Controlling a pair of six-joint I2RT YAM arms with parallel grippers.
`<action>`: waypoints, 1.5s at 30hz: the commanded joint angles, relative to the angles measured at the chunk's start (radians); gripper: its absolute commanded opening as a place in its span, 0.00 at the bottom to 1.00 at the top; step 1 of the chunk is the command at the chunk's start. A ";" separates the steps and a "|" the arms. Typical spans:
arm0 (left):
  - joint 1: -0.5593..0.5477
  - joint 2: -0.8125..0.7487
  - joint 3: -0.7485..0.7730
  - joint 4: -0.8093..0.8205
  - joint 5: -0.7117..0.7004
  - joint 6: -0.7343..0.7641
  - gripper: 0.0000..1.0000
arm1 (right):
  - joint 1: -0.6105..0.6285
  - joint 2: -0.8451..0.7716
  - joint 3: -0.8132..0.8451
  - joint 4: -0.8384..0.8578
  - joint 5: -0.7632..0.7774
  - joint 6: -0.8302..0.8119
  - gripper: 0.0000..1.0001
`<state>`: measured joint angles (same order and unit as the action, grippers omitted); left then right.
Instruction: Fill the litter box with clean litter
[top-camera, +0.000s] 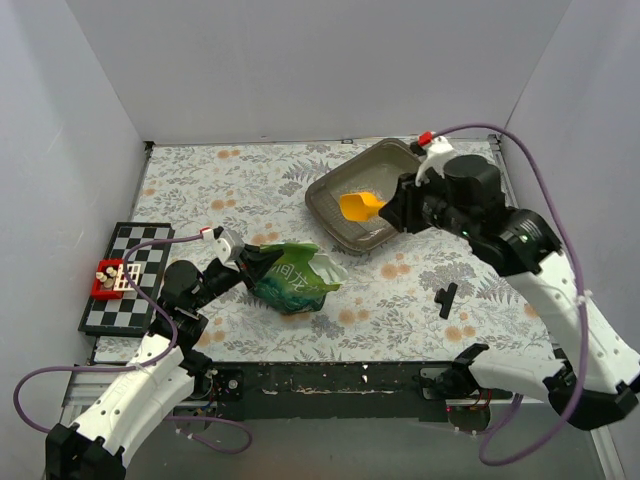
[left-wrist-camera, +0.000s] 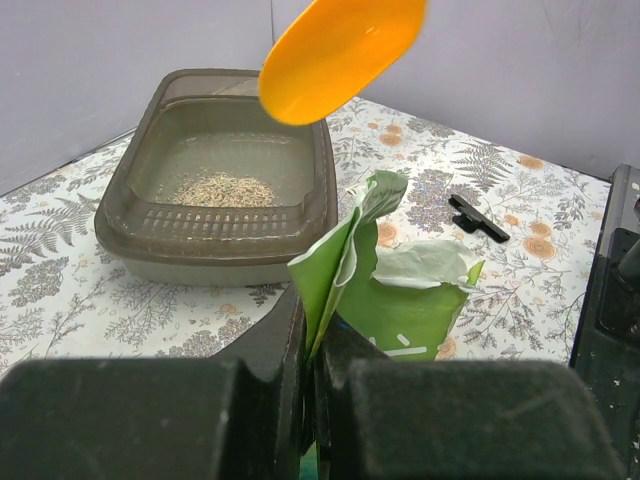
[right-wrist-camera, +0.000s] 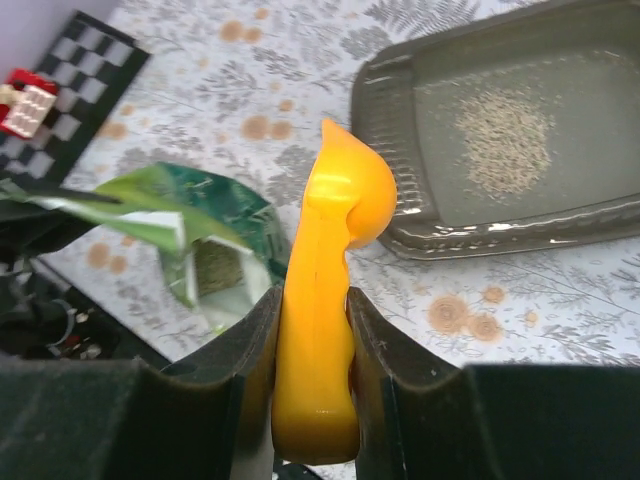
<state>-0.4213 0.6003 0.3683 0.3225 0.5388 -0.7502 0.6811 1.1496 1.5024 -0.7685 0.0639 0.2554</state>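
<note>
The grey-brown litter box (top-camera: 325, 195) sits at the back right of the table, also in the left wrist view (left-wrist-camera: 130, 215) and the right wrist view (right-wrist-camera: 400, 215). A small patch of pale litter (left-wrist-camera: 222, 188) lies on its floor (right-wrist-camera: 503, 135). My right gripper (top-camera: 395, 212) is shut on the handle of the yellow-orange scoop (top-camera: 358, 206), held above the box's near side (right-wrist-camera: 318, 330). My left gripper (top-camera: 240, 258) is shut on the torn top edge of the green bag (top-camera: 290, 278), holding it open (left-wrist-camera: 345, 270). Litter shows inside the bag (right-wrist-camera: 215, 268).
A checkerboard (top-camera: 125, 280) with a small red block (top-camera: 108, 277) lies at the left edge. A black clip (top-camera: 447, 299) lies on the floral cloth at the right, also in the left wrist view (left-wrist-camera: 478, 217). White walls enclose the table.
</note>
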 joint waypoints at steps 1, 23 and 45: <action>-0.004 0.007 -0.003 -0.013 0.007 0.009 0.00 | 0.005 -0.134 -0.036 -0.034 -0.173 0.048 0.01; -0.004 0.010 -0.002 -0.008 0.004 0.003 0.00 | 0.024 -0.168 -0.254 0.015 -0.375 0.096 0.01; -0.005 -0.022 0.000 -0.014 -0.045 0.002 0.00 | 0.103 0.315 -0.047 -0.150 -0.202 0.300 0.01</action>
<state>-0.4244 0.5980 0.3683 0.3145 0.5331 -0.7517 0.7769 1.3846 1.3720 -0.7639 -0.2462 0.5728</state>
